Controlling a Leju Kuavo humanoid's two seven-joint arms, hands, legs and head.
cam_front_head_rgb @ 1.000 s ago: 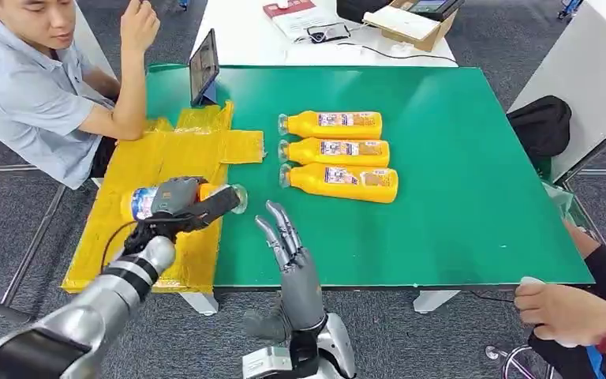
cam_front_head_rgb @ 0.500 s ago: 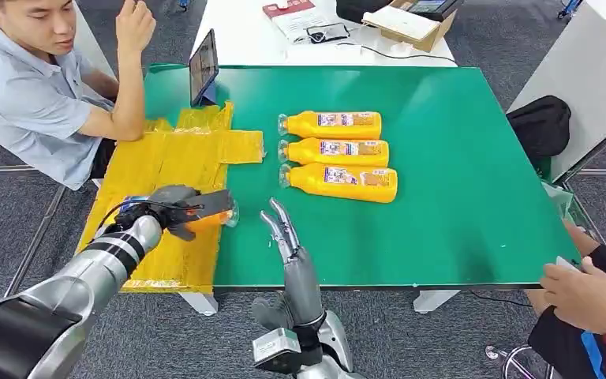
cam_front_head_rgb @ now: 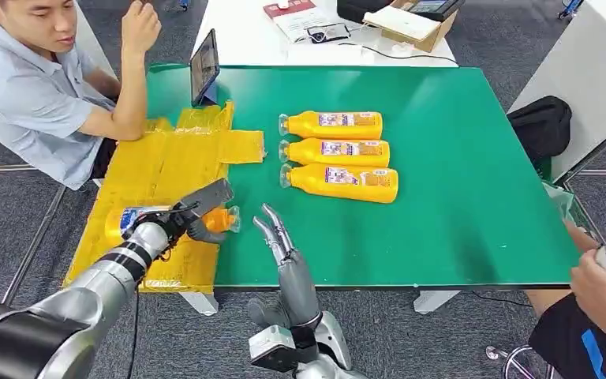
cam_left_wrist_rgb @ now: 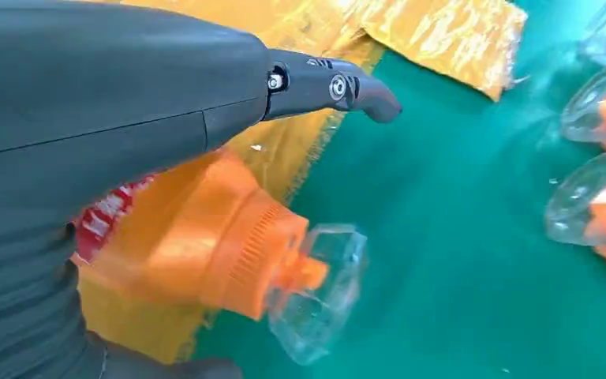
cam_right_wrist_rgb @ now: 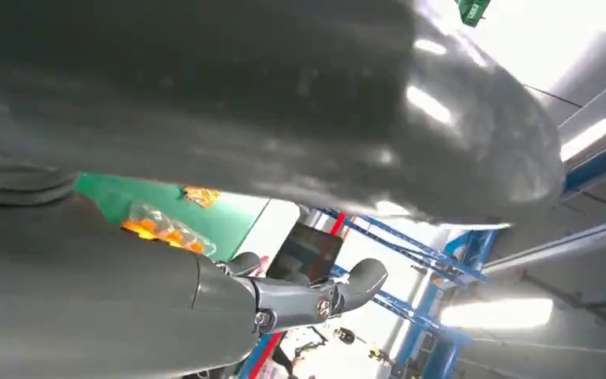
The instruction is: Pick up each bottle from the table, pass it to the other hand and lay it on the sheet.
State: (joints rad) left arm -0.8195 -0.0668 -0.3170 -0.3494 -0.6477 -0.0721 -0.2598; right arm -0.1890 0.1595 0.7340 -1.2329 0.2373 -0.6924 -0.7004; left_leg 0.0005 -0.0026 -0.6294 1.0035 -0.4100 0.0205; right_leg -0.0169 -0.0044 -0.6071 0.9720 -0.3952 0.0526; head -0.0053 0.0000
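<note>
- Looking down from the head view, you see the left hand (cam_front_head_rgb: 180, 221) open over an orange bottle (cam_front_head_rgb: 130, 219) lying on the near part of the yellow sheet (cam_front_head_rgb: 166, 158). The bottle's long axis runs across the table, its clear cap toward the right, past the sheet's edge over the green table (cam_front_head_rgb: 458, 158).
- Your right hand (cam_front_head_rgb: 278, 235) stands at the table's near edge with fingers straight and apart, holding nothing, just right of that bottle's cap.
- Three more bottles (cam_front_head_rgb: 338, 150) lie side by side mid-table, parallel, caps toward the sheet.
- A person in a grey shirt (cam_front_head_rgb: 31, 87) sits at the far left with an elbow on the table; a tablet (cam_front_head_rgb: 203, 65) stands propped near the sheet's far end. Another person's hand (cam_front_head_rgb: 604, 284) shows at the right edge. A black bag (cam_front_head_rgb: 540, 126) sits beside the table; the floor is grey carpet.
- Left wrist view: the bottle's orange neck (cam_left_wrist_rgb: 237, 245) and clear cap (cam_left_wrist_rgb: 319, 292) jut past the hand, over the line where sheet meets green surface.
- Right wrist view: fingers (cam_right_wrist_rgb: 308, 300) extended, nothing in them; blue racking (cam_right_wrist_rgb: 410, 245) beyond.
</note>
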